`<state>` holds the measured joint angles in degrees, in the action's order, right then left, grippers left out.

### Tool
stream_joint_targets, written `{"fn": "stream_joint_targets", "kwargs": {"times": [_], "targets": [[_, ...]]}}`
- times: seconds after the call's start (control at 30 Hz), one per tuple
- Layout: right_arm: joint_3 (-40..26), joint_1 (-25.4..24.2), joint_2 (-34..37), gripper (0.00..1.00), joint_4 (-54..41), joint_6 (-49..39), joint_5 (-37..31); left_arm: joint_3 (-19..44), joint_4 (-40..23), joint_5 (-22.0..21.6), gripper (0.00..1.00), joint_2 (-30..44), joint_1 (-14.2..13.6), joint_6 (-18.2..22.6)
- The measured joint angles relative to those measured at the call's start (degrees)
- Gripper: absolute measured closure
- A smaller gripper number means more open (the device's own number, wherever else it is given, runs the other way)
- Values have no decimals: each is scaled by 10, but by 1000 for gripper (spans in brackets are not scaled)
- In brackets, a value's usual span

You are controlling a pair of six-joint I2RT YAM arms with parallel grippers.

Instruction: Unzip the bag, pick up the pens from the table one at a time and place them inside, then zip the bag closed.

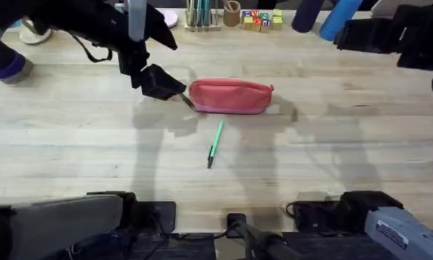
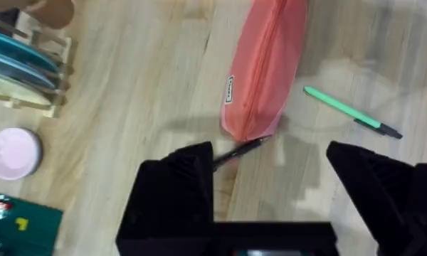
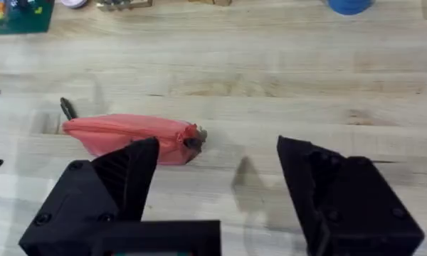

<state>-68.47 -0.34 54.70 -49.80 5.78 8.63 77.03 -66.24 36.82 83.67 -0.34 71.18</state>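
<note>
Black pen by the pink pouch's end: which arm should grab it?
Left, probably. The left gripper hangs open well above the slim black pen at the salmon-pink fabric pouch's end. The right gripper, also open, sits well away from the pouch's other end.

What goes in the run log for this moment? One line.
left claw: open, well above bag end | black pen: at that end | green pen: on table | right claw: open
</note>
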Motion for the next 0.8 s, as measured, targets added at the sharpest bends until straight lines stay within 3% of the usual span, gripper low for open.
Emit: {"fn": "stream_joint_targets", "kwargs": {"times": [0.4, 0.8], "targets": [[0, 0, 0, 5, 0, 0, 0, 0, 3, 0, 8, 108, 0, 0], [0, 0, 0, 5, 1, 0, 0, 0, 59, 29, 8, 180, 0, 0]]}}
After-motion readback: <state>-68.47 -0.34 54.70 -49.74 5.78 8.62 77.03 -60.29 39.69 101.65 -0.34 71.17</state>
